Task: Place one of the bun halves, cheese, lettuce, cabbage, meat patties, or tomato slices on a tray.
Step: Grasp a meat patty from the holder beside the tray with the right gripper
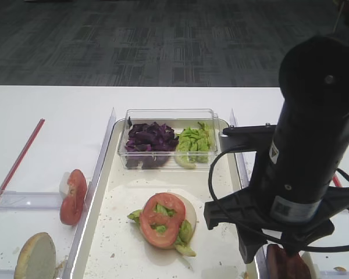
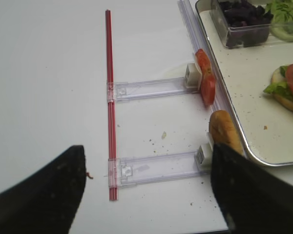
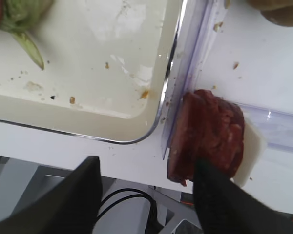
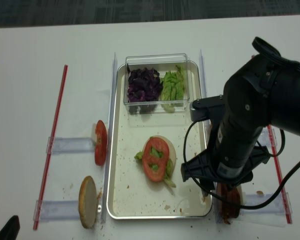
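This looked like a robotics lab in an office building. Grey patterned carpet [image 1: 134, 46] stretched beyond a plain white table [image 1: 52, 128]. To the left of the right gripper [image 3: 146, 195], clear acrylic rails [image 4: 65, 145] and a red strip [image 4: 52, 145] marked fixed stations, a staged test layout.

My right gripper [image 3: 146, 195] hangs past the tray's [image 3: 136, 137] near right corner, with the meat patties [image 3: 207, 139] standing on edge just ahead of its right finger, outside the rim. Ahead and to its left, on the tray floor, a tomato slice [image 1: 161, 220] lies on lettuce [image 1: 185, 231] over a bun half [image 1: 191, 209]. Farther ahead sits the plastic box [image 1: 166, 119], cabbage [image 1: 150, 138] in its left part. Well to my left, beyond the tray, two more tomato slices [image 1: 73, 196] stand, another bun half [image 1: 35, 256] nearer than them.
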### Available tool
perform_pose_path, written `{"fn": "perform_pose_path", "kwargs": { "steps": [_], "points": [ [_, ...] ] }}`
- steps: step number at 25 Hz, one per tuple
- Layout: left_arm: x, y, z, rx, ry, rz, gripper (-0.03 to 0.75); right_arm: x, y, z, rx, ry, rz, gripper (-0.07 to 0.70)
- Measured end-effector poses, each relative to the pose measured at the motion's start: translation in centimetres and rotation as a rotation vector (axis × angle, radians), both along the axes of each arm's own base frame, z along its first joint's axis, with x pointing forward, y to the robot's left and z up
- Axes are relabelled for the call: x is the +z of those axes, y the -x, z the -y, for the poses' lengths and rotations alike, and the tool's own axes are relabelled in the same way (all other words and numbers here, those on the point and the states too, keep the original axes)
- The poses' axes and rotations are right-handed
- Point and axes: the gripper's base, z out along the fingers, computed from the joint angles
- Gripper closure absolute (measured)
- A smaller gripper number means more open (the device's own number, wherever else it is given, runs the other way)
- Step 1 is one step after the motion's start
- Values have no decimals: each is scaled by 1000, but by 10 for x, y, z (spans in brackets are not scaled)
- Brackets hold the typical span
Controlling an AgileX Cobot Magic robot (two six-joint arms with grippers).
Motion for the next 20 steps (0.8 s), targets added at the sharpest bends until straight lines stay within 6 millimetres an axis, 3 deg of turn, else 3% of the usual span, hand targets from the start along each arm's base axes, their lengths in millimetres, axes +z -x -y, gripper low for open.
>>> {"fn": "perform_pose_path", "kwargs": {
  "steps": [20],
  "points": [
    [0,0,0,0,0,0,223,-2,-10,7,-33,6,29,219]
  ]
}}
